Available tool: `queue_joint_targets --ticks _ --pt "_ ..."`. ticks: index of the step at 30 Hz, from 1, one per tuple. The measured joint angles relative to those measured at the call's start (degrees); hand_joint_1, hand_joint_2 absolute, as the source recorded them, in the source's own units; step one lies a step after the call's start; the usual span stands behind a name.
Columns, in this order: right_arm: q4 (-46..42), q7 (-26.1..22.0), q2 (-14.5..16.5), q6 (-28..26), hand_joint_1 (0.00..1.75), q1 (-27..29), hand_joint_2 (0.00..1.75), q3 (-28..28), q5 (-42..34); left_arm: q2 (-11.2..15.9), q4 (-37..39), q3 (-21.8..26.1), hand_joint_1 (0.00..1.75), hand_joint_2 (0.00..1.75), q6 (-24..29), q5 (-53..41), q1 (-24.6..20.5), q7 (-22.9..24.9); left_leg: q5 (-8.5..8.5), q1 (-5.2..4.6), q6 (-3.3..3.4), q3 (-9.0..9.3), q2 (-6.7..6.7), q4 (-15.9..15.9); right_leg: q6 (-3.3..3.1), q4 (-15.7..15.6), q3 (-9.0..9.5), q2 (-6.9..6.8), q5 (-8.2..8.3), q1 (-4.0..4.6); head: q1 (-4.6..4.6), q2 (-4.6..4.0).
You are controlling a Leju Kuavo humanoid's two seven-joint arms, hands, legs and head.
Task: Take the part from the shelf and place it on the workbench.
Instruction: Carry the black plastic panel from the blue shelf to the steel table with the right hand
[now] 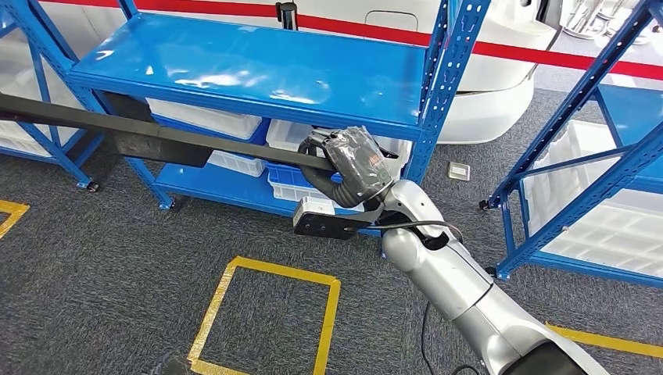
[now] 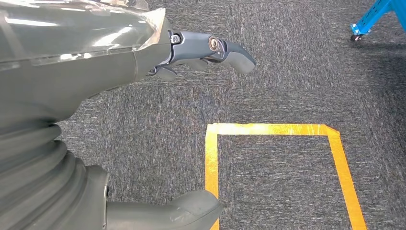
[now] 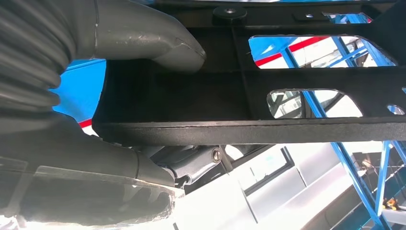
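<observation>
Black, the long part (image 1: 156,137) runs off-frame, grasped by the right robot hand (image 1: 349,168); left robot hand (image 2: 143,62) released.

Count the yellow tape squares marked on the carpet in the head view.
2. One full square lies on the carpet in front of the blue shelf; a corner of another shows at the left edge. A separate yellow strip lies at lower right. More may lie out of frame.

part's far end: the part (image 1: 141,129) is cut off at the head view's left edge
right hand's fingers: the right hand (image 1: 352,164) wraps the part, fingertips hidden
</observation>
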Motion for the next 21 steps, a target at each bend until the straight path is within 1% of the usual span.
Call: queue_joint_targets --ticks 8,10,12,13,14,15,16,17,18,19,20,21 --pt "0.0 0.0 0.0 0.0 1.66 0.0 1.75 0.0 0.3 0.0 0.0 0.0 0.00 1.75 -0.2 0.3 0.0 0.3 -0.02 -0.04 0.01 -0.08 0.01 0.0 0.02 0.0 0.04 -0.01 0.02 -0.12 -0.02 0.00" --pt "0.0 0.0 0.1 -0.1 1.66 0.0 1.75 0.1 0.3 0.1 0.0 0.0 0.00 1.75 -0.3 0.4 0.0 0.4 -0.23 -0.06 0.57 -0.16 0.06 0.3 0.48 -0.5 0.34 -0.10 0.30 -1.00 -0.15 0.00" --pt "-0.1 0.0 0.2 -0.2 1.66 -0.1 1.75 0.0 0.4 0.2 0.0 -0.1 0.00 1.75 -0.3 0.4 0.0 0.5 0.24 -0.04 1.67 0.62 0.17 -0.7 1.10 -1.0 0.63 -0.24 0.50 -1.29 -0.25 0.00" --pt "-0.2 0.0 0.2 -0.2 1.66 -0.2 1.75 0.0 0.5 0.2 0.0 -0.1 0.00 1.75 -0.3 0.4 0.0 0.6 0.76 0.03 2.10 1.17 0.26 -1.7 0.94 -0.3 0.38 -0.28 -0.18 -0.95 -0.22 0.00" --pt "-0.2 0.0 0.1 -0.3 1.66 -0.2 1.75 0.0 0.5 0.2 0.0 -0.2 0.00 1.75 -0.3 0.4 -0.1 0.6 1.32 0.11 2.44 1.65 0.34 -2.6 0.59 1.7 -0.51 -0.30 -1.55 -0.75 -0.14 0.00" --pt "-0.2 0.0 0.0 -0.3 1.66 -0.2 1.75 0.0 0.5 0.1 0.0 -0.3 0.00 1.75 -0.3 0.4 -0.1 0.6 1.67 0.25 2.57 1.81 0.46 -3.1 0.04 5.0 -1.89 -0.29 -3.52 -0.76 -0.01 0.00" --pt "-0.3 0.0 -0.1 -0.4 1.66 -0.2 1.75 0.1 0.5 0.1 0.0 -0.3 0.00 1.75 -0.3 0.4 -0.1 0.6 1.86 0.25 2.62 1.71 0.48 -3.3 -0.38 9.1 -3.65 -0.22 -5.68 -0.64 0.05 0.00" --pt "-0.3 0.0 -0.3 -0.4 1.66 -0.1 1.75 0.1 0.5 0.0 0.0 -0.4 0.00 1.75 -0.4 0.4 -0.1 0.7 2.02 0.26 2.53 1.49 0.48 -3.3 -0.51 12.8 -5.19 -0.17 -7.39 -0.61 0.12 0.00" --pt "-0.2 0.0 -0.4 -0.4 1.66 0.1 1.75 0.1 0.5 0.0 0.0 -0.5 0.00 1.75 -0.4 0.4 -0.1 0.7 2.21 0.30 2.32 1.18 0.48 -3.3 -0.37 14.9 -5.84 -0.13 -8.27 -0.57 0.17 0.00" --pt "-0.2 0.0 -0.6 -0.4 1.66 0.2 1.75 0.2 0.5 0.0 0.0 -0.5 0.00 1.75 -0.4 0.4 0.0 0.7 2.47 0.38 2.02 0.81 0.46 -3.2 -0.03 14.9 -5.39 -0.13 -8.31 -0.61 0.18 0.00" --pt "-0.2 0.0 -0.7 -0.4 1.66 0.3 1.75 0.2 0.5 0.0 0.0 -0.5 0.00 1.75 -0.4 0.4 0.0 0.7 2.75 0.54 1.67 0.39 0.45 -3.1 0.41 12.3 -3.68 -0.14 -7.53 -0.70 0.19 0.00" --pt "-0.2 0.0 -0.8 -0.4 1.66 0.3 1.75 0.3 0.5 -0.1 0.0 -0.5 0.00 1.75 -0.5 0.4 0.0 0.7 3.03 0.72 1.29 -0.06 0.45 -2.9 0.82 8.2 -1.17 -0.16 -6.47 -0.80 0.20 0.00"
